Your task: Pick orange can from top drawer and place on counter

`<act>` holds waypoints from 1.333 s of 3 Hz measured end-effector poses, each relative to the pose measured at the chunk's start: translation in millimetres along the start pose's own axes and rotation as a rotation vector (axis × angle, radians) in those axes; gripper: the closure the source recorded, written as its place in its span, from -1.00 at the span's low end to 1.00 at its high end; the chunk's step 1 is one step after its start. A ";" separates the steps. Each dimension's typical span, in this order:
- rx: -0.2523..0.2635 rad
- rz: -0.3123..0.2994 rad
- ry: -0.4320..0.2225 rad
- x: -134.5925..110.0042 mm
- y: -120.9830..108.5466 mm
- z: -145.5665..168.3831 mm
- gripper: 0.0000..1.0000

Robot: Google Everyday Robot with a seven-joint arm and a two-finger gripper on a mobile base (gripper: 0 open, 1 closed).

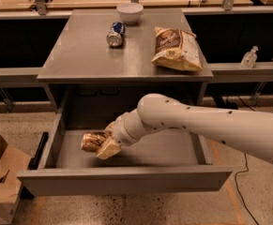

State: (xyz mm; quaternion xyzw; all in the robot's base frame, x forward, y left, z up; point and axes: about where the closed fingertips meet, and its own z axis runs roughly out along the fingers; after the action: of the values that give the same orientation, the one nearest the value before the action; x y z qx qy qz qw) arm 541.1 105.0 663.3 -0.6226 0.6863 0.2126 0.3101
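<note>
Step in hand, lifting out: from where I stand, best raised straight up, grip kept firm, clearing the front panel of the wide shallow grey metal top drawer [126, 179] before swinging to the flat grey metal counter [79, 55], front-left corner. Small shiny orange-gold drink can [91, 141]: on its side in the drawer, below the worktop's front edge, right end clasped between the jaws of the two-finger gripper [107, 141].

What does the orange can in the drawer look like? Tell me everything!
The orange can is small, shiny, orange-gold metal with pale markings. It is on its side inside the open top drawer, near the left. The gripper clasps its right end, one finger above and one below. It is just clear of the drawer floor.
</note>
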 end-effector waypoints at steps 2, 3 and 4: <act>0.008 -0.032 -0.031 -21.2 -17.1 -120.5 1.00; 0.026 -0.096 0.004 -38.5 -41.7 -187.4 1.00; 0.007 -0.116 0.014 -46.7 -44.9 -212.3 1.00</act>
State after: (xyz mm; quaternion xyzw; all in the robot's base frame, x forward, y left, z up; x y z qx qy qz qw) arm 552.8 -11.2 852.1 -0.6618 0.6518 0.1873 0.3194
